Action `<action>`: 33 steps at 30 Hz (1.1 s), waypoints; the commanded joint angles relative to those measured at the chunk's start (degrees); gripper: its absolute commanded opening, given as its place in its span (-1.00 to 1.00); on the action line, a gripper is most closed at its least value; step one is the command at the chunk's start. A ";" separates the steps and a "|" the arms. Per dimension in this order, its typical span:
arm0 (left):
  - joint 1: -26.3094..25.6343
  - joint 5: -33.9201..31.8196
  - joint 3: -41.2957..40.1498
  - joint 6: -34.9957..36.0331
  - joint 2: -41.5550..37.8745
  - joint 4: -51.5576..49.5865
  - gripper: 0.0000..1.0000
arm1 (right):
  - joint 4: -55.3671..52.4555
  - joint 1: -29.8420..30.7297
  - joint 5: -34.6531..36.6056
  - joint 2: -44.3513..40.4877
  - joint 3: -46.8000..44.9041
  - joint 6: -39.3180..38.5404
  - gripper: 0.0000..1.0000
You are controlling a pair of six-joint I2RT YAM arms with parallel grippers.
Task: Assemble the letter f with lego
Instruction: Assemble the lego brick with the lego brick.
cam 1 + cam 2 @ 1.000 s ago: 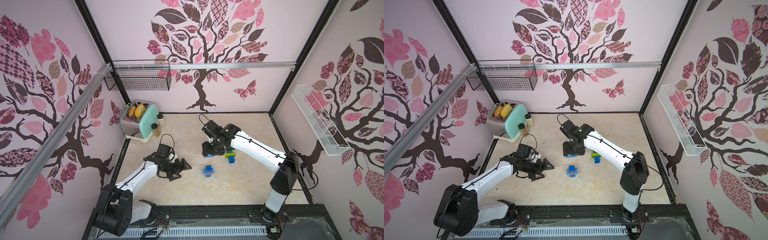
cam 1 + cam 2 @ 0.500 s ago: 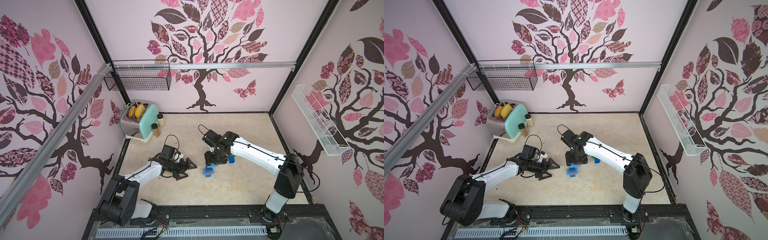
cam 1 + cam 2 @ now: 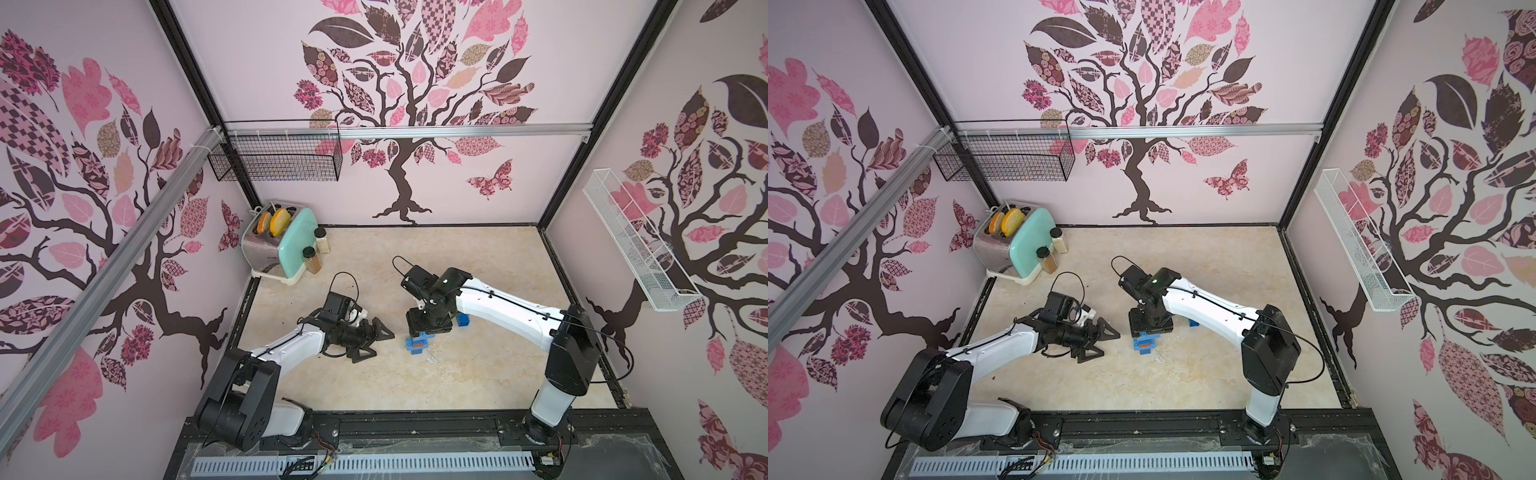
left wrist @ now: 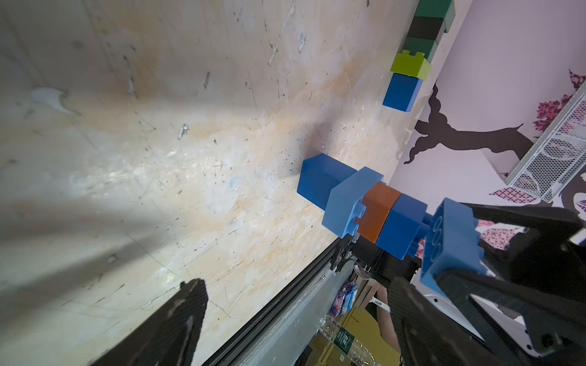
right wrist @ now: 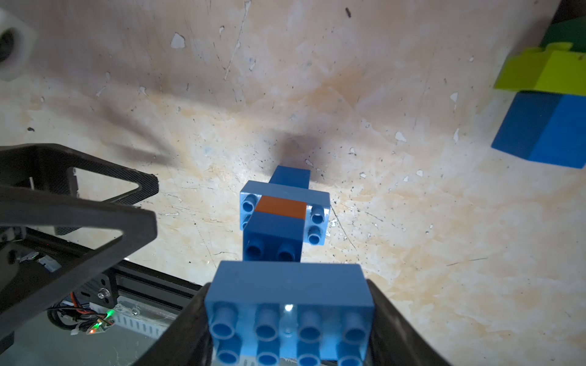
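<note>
A lego stack point(image 3: 417, 345) point(image 3: 1144, 344) stands on the floor: a blue square base, a light blue oblong, a brown brick and a blue brick on top point(image 4: 401, 228) point(image 5: 279, 218). My right gripper point(image 3: 426, 328) point(image 3: 1150, 326) point(image 5: 288, 317) is shut on a light blue oblong brick point(image 4: 450, 247) point(image 5: 288, 298). It holds the brick slightly tilted, right at the top brick's studs. A second lego column point(image 4: 409, 66) of blue, lime green, dark green and black bricks lies flat beside the right arm point(image 3: 462, 321) point(image 5: 545, 126). My left gripper point(image 3: 376, 338) point(image 3: 1100, 340) point(image 4: 295, 317) is open and empty, just left of the stack.
A toaster point(image 3: 278, 245) with two spice jars point(image 3: 311, 259) sits in the back left corner. A black wire basket point(image 3: 276, 156) hangs on the back wall and a white one point(image 3: 636, 245) on the right wall. A black rail point(image 3: 415, 424) borders the front edge.
My right gripper has carried the light blue brick from beside the second column forward and down onto the stack. My left gripper has edged right, closer to the stack, still open.
</note>
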 commanded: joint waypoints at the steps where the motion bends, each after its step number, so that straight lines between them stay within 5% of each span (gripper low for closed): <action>1: -0.10 0.41 -0.31 0.32 -1.21 0.32 0.87 | 0.22 0.39 0.42 0.45 0.10 0.05 0.33; 33: 1.41 -1.18 -0.84 1.38 -2.36 -2.75 0.86 | -0.75 0.62 1.87 3.97 0.35 0.62 0.33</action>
